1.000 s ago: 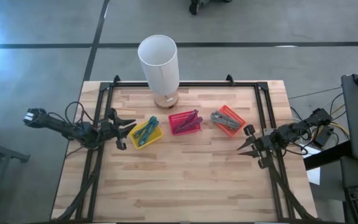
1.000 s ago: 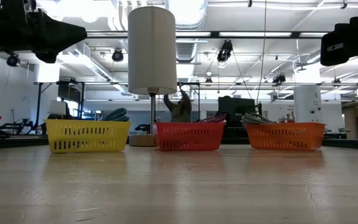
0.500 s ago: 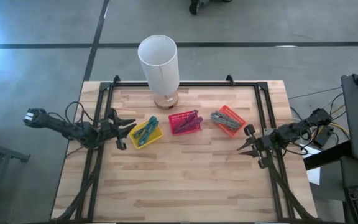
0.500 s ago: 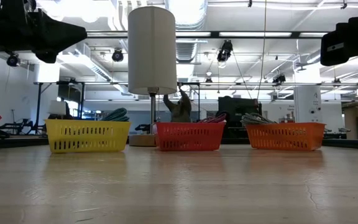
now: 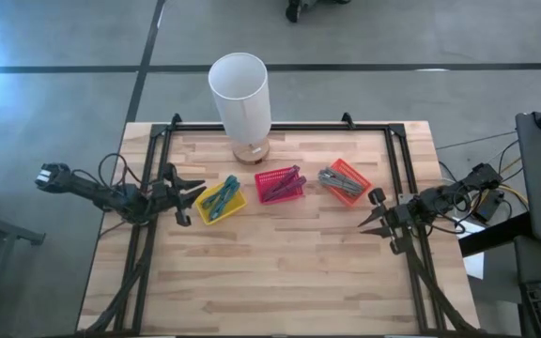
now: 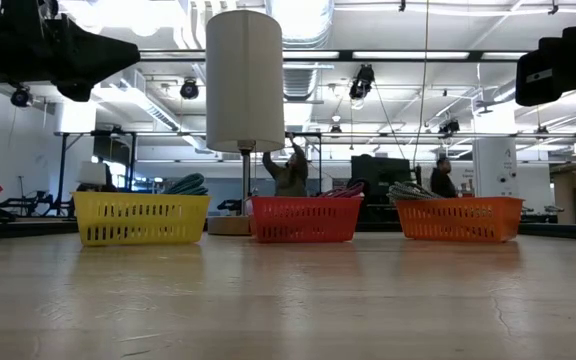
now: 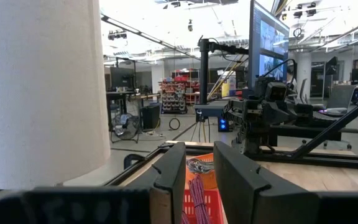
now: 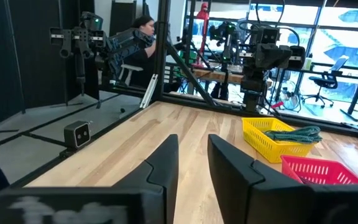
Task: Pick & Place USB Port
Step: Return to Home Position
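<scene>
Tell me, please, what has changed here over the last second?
Only a person has come into view in the room behind the orange plastic bin. The left gripper and right gripper stayed at the sides of the wooden table, and the yellow plastic bin and red plastic bin did not move.

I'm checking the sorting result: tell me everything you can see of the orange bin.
The orange bin is a small, open-topped rectangular basket of slotted plastic. It stands upright on the right-arm side of the wooden table, turned askew to the table's edges. Coiled black and white cables lie inside, rising above its rim. Nothing else touches it.
</scene>
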You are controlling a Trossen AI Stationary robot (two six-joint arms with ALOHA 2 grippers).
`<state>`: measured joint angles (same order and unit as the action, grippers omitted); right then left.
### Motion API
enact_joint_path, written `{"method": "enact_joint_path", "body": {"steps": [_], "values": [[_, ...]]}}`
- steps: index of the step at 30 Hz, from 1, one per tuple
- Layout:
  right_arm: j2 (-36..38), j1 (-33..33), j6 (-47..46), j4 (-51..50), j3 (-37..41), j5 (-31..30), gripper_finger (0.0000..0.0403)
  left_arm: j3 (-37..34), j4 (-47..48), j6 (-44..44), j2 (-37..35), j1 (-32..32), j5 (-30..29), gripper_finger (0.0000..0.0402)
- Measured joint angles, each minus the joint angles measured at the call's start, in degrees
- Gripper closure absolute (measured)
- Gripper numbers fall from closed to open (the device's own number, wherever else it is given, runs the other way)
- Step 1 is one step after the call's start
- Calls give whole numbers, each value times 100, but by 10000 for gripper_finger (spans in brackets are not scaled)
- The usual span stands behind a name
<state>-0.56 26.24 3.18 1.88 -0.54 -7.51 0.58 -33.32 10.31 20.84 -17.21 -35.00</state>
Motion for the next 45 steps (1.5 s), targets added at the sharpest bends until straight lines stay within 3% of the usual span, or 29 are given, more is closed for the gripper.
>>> {"method": "enact_joint_path", "body": {"steps": [19, 45], "values": [[-2, -1, 21, 0, -2, 0, 339, 3, 0, 0, -2, -2, 0, 312], [-2, 0, 0, 0, -2, -1, 321, 6, -2, 0, -2, -2, 0, 312]]}}
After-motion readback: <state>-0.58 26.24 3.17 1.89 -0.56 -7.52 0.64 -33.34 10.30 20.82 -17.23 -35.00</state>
